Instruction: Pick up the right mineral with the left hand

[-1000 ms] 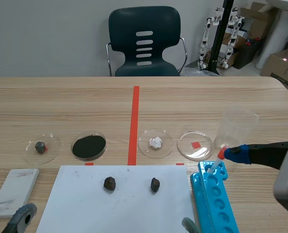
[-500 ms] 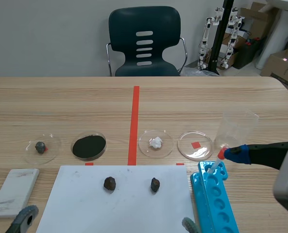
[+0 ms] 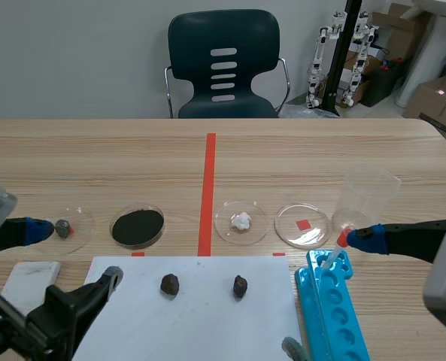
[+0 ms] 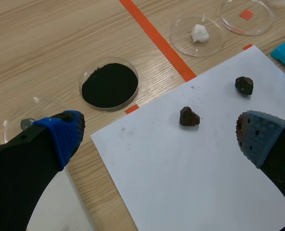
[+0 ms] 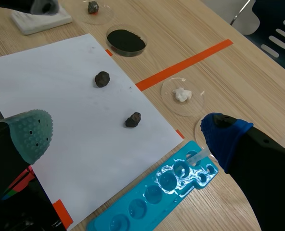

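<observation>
Ideally the left gripper (image 4: 161, 137), fingers wide, should skip the right mineral and straddle the left mineral on the paper (image 4: 180, 192) before closing.

1 front view, 2 nearer wrist views; common white sheet (image 3: 207, 320)

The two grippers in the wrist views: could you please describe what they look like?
Both arms are black, and each ends in two thick black fingers. The left gripper has a bright blue pad on one fingertip and a grey-blue dotted pad on the other. The right gripper is much the same, with a blue pad and a grey-green dotted pad.
</observation>
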Available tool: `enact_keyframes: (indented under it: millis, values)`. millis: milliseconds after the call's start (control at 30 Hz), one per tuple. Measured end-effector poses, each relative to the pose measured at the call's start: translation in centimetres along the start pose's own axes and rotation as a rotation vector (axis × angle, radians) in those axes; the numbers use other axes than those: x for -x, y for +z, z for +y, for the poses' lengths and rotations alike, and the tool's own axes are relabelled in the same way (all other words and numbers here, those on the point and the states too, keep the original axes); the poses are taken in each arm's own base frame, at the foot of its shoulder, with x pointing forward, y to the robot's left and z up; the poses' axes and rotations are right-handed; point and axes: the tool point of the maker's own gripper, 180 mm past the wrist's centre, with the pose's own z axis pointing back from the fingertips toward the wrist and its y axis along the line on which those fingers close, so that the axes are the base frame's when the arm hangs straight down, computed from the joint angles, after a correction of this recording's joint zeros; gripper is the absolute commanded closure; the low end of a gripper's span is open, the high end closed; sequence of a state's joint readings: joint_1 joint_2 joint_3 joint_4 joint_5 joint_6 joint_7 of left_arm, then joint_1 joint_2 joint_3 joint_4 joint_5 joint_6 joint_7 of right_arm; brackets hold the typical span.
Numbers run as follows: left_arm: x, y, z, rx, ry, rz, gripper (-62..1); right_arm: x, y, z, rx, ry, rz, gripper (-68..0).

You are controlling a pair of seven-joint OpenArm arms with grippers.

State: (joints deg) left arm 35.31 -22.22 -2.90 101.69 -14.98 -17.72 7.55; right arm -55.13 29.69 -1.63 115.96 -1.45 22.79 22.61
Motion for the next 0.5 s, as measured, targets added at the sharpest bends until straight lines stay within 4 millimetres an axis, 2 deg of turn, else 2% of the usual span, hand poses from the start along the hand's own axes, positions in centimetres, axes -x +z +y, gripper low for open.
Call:
enact_keyframes:
  millis: [167, 333, 500]
  values:
    - [0.3, -2.4, 0.1, -0.049, 0.067, 0.098, -62.3, 0.0, 0.0, 0.0, 0.000, 0.000, 0.000, -65.3]
    - [0.7, -4.6, -1.4, -0.070, 0.102, 0.187, -62.3, 0.0, 0.0, 0.0, 0.000, 0.000, 0.000, -65.3]
    - [2.6, -6.3, -2.3, -0.085, 0.099, 0.328, -62.3, 0.0, 0.0, 0.0, 0.000, 0.000, 0.000, -65.3]
